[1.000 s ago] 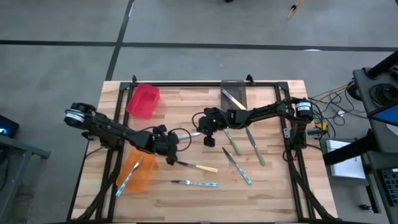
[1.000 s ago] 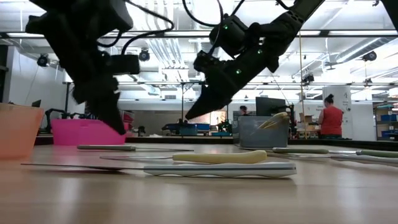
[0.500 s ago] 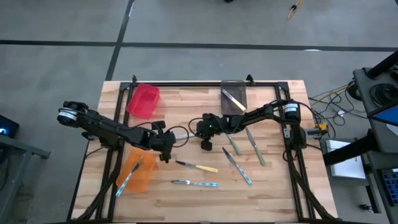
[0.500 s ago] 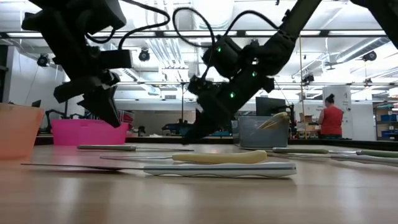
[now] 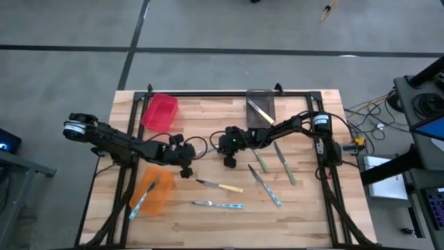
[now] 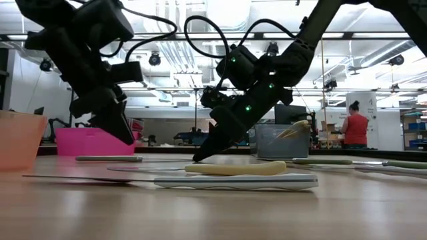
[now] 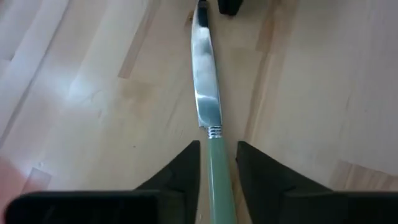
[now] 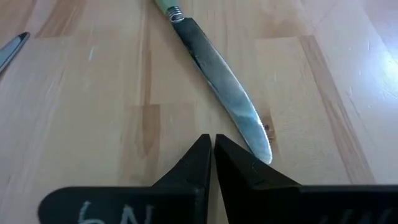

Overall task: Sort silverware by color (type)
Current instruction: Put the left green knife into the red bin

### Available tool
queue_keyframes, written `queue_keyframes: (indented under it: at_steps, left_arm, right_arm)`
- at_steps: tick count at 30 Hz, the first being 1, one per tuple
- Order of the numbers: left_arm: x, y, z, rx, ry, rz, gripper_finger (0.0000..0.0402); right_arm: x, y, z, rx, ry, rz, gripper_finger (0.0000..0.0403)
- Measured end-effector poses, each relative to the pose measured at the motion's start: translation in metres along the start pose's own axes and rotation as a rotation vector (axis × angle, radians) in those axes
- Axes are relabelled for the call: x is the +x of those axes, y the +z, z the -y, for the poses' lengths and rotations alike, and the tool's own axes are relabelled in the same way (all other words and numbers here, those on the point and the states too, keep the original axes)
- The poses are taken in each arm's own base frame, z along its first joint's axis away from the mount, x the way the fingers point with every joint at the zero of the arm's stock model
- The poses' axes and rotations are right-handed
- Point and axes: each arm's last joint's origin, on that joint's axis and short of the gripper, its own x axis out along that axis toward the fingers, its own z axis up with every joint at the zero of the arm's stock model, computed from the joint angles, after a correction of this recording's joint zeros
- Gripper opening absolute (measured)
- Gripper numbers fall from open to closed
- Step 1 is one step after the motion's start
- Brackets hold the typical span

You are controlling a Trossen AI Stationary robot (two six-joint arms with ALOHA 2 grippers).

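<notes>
Now green-handled knife between left gripper fingers

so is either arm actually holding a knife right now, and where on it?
Nothing is gripped. The left gripper's fingers straddle the green knife's handle, parted; the right gripper is shut, empty, by the blade tip.

Left gripper low over wooden tabletop, its two dark fingers parted a little. Green-handled table knife lies flat on planks, running lengthwise away from camera. Pale green handle sits in gap between fingers; contact with pads cannot be told. Ribbed metal collar just beyond fingertips, silver blade stretching on toward far edge of view. Dark object just beside blade tip, partly cut off.
</notes>
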Motion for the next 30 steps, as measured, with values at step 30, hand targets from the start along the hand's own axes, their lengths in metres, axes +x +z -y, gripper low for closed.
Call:
queue_keyframes:
  at_steps: [30]
  left_arm:
    - [0.016, -0.038, -0.005, -0.122, -0.028, 0.074, 0.0163]
  right_arm:
    - [0.013, -0.005, 0.005, 0.075, -0.044, 0.063, 0.0018]
